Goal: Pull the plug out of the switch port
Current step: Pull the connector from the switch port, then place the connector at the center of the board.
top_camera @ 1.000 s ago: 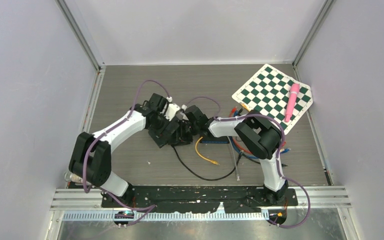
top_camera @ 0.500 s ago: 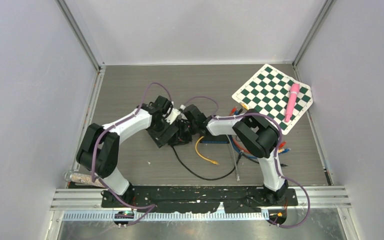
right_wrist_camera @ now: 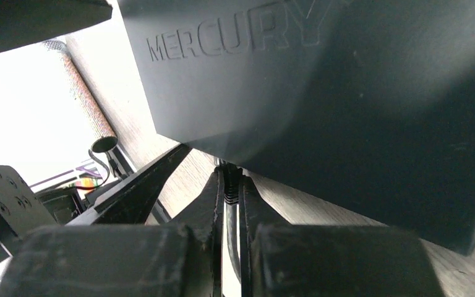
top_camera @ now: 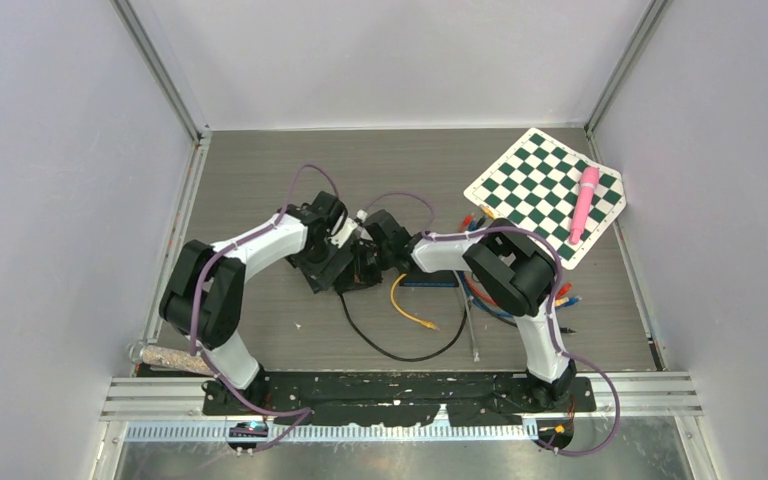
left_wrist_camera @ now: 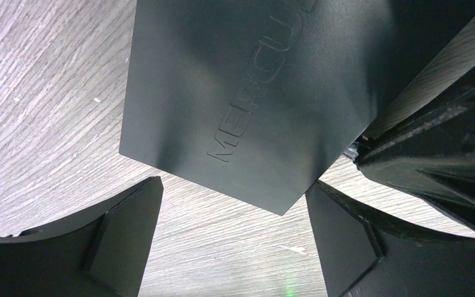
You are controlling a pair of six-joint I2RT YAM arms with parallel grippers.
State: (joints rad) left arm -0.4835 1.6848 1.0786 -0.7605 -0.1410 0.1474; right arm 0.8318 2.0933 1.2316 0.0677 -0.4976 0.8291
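Note:
The switch (top_camera: 322, 276) is a flat black box embossed MERCURY, lying mid-table between both arms. My left gripper (left_wrist_camera: 232, 226) hangs open over it, and one corner of the switch (left_wrist_camera: 247, 99) points into the gap between the fingers (left_wrist_camera: 124, 241). My right gripper (right_wrist_camera: 230, 185) is shut on the black plug (right_wrist_camera: 231, 180) right where it meets the edge of the switch (right_wrist_camera: 346, 93). The plug's black cable (top_camera: 400, 352) loops toward the near edge. In the top view the right gripper (top_camera: 368, 262) sits tight against the left gripper (top_camera: 338, 252).
A green-and-white checkerboard (top_camera: 530, 175) with a pink pen (top_camera: 584, 205) lies at the back right. A loose yellow cable (top_camera: 407, 308), a bundle of coloured cables (top_camera: 480, 295) and a thin metal rod (top_camera: 468, 325) lie by the right arm. A clear cylinder (top_camera: 175, 357) of pinkish-beige bits rests near the left base.
My right gripper has closed onto the plug. The left arm has swung in toward the switch and its jaws have narrowed slightly.

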